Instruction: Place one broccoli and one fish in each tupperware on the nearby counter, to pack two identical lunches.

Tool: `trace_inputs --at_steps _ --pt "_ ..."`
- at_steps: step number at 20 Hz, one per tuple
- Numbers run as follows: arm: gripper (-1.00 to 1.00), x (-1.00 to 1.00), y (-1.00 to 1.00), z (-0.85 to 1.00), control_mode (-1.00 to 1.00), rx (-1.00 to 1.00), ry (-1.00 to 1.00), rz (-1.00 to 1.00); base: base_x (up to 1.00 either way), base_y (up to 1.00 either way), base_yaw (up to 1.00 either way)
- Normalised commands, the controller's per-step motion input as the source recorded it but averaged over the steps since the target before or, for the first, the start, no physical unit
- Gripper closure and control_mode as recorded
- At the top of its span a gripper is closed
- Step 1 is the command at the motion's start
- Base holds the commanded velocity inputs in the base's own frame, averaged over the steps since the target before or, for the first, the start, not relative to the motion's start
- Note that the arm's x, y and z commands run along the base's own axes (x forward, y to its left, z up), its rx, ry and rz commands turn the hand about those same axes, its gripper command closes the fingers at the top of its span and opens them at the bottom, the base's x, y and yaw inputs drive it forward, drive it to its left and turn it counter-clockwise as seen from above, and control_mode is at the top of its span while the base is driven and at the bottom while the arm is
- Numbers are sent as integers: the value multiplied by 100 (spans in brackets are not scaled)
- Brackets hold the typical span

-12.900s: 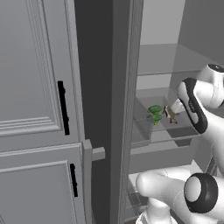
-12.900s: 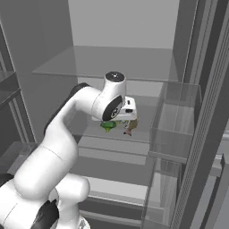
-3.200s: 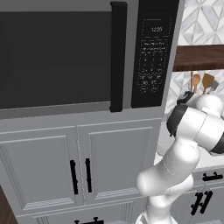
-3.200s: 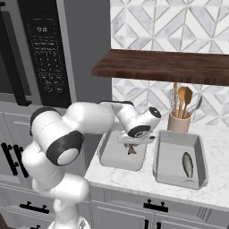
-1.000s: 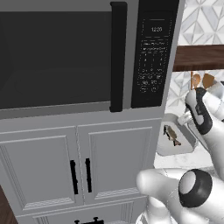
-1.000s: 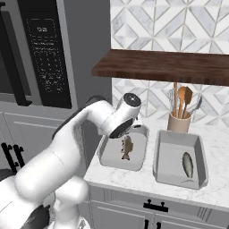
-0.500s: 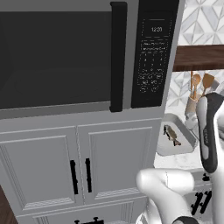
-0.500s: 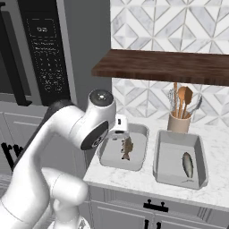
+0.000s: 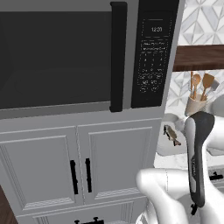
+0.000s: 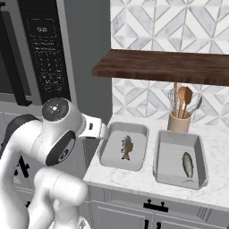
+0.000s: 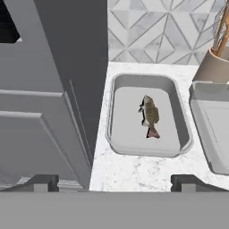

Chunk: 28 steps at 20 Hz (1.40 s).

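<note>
Fish (image 10: 127, 146) in each tupperware (image 10: 114, 159); gripper (image 11: 114, 181) spread wide, empty (microwave (image 9: 156, 29) clock unreadable).

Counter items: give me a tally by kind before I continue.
Tupperware trays: 2, left and right
Fish: 2, one in the left tray, one in the right
Utensil crock: 1
Broccoli: 0
Total: 5

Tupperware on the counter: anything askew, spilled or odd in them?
Nothing stands out. Each tupperware, left and right, sits flat on the counter with one fish inside, left, right; no broccoli in either.
</note>
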Motion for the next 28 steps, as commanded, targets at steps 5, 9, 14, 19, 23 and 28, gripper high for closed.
trace_inputs --at_steps 5,9,14,19,23,28 --pt "-100 -10 5 5 100 0 -3 -1 -60 47 -6" --pt "-100 0 0 0 100 0 0 0 -24 100 -11" --pt "-100 0 0 0 100 0 0 0 -24 97 -14" --pt "-100 0 0 0 100 0 0 0 -99 34 -50" --pt "-100 0 0 0 100 0 0 0 -94 7 -72" --pt "-100 0 0 0 100 0 0 0 -79 12 -83"
